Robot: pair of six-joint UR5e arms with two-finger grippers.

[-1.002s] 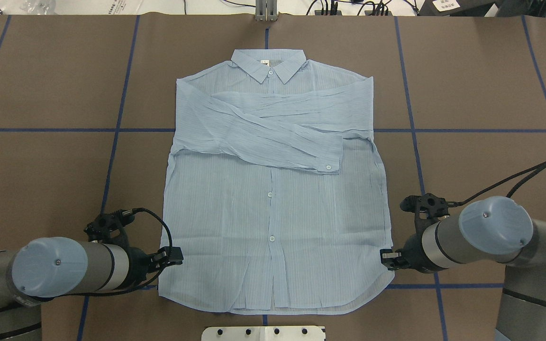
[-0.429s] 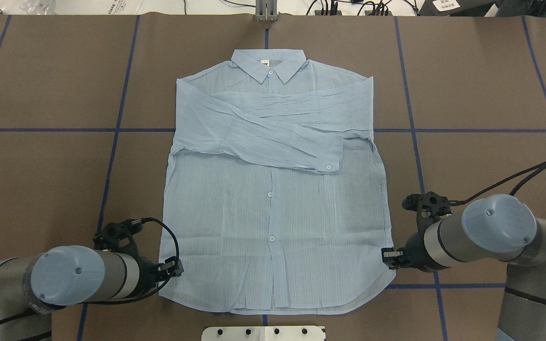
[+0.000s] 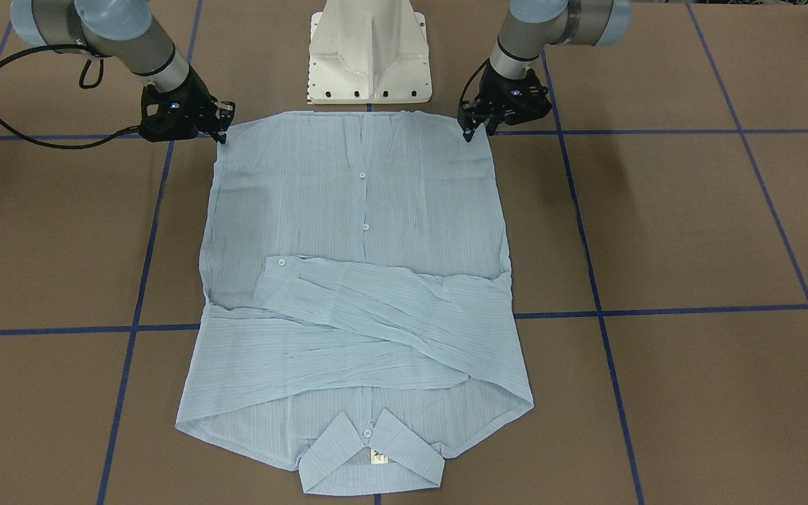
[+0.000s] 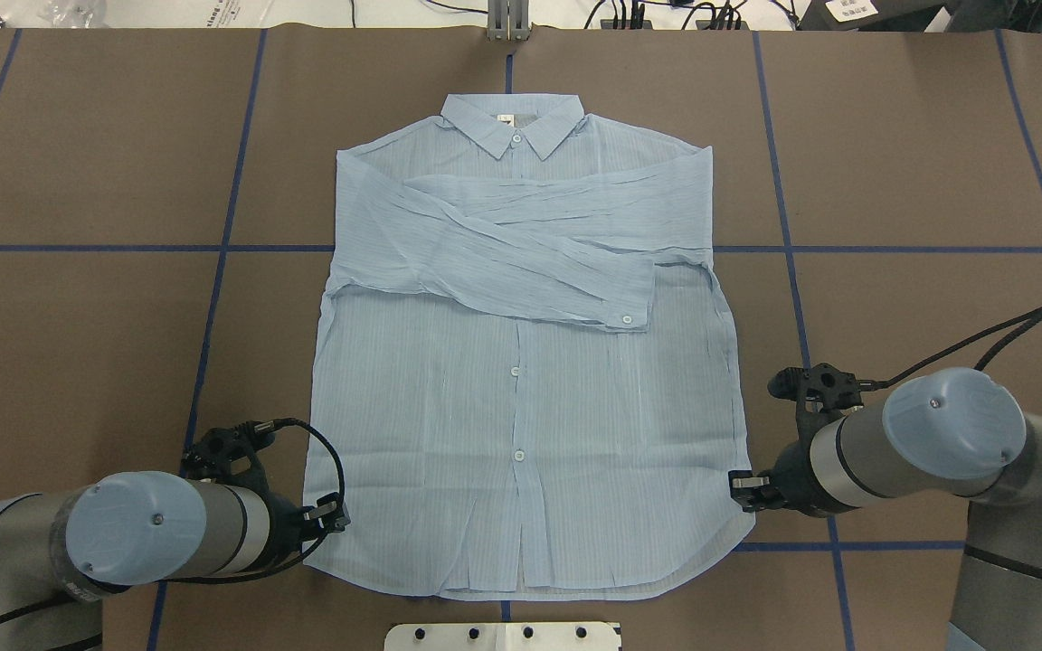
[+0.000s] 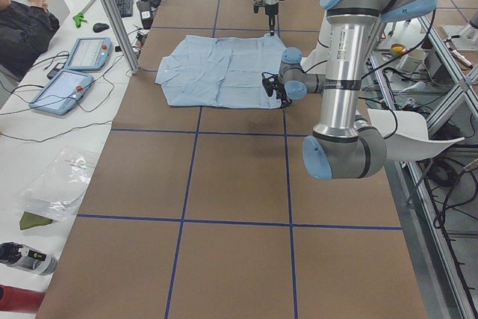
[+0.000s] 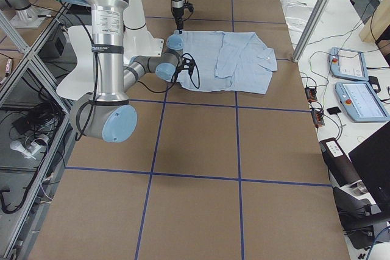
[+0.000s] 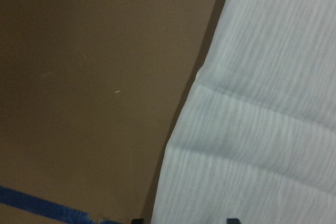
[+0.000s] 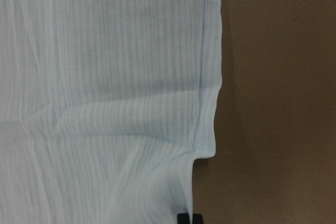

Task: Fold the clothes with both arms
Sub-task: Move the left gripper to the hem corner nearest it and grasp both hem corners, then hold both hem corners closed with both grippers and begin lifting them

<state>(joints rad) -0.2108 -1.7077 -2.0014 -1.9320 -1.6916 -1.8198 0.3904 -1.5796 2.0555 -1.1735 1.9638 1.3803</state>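
Two hem corners (image 4: 326, 547) of the thin light-blue striped long-sleeved shirt (image 4: 521, 407), flat on the brown table (image 4: 78, 362), are being taken. The black left gripper (image 4: 331, 518) stands parted astride its corner, holding nothing; the black right gripper (image 4: 743, 485) looks closed, cloth puckering into it. Beyond both lie crossed sleeves (image 4: 521, 262), then collar (image 4: 512, 122). Next, likely: left closes, both carry hem collarward together.

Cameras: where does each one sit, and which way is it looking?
Front-facing: across the table, facing the robot; shirt, white base, left arm, right arm.
Overhead: above the table, looking down; both arms.
Exterior left: table's left end; left arm near.
Exterior right: right end; right arm near.
Left wrist: close over shirt edge; left fingers.
Right wrist: likewise; right fingers.
Front-facing and overhead share the collar.
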